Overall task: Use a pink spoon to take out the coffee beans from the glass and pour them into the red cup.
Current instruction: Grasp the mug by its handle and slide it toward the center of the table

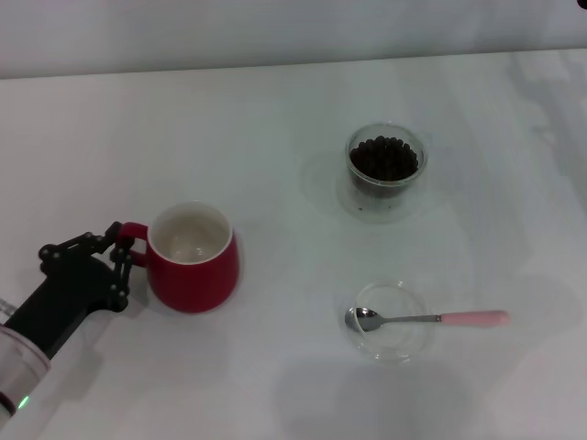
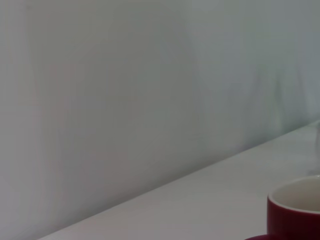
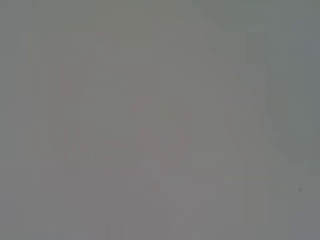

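Observation:
The red cup [image 1: 194, 271] stands at the left of the white table, its white inside empty. My left gripper [image 1: 123, 253] is at the cup's left side, its black fingers closed around the red loop handle. The cup's rim also shows in the left wrist view [image 2: 296, 209]. The glass [image 1: 386, 179] stands at the back right, filled with the coffee beans [image 1: 385, 158]. The pink spoon [image 1: 431, 319] lies at the front right, its metal bowl resting in a flat clear dish and its pink handle pointing right. My right gripper is out of view.
The flat clear glass dish [image 1: 404, 352] lies under the spoon's bowl, in front of the glass. The table's far edge meets a pale wall [image 1: 275, 32]. The right wrist view shows only a blank grey surface.

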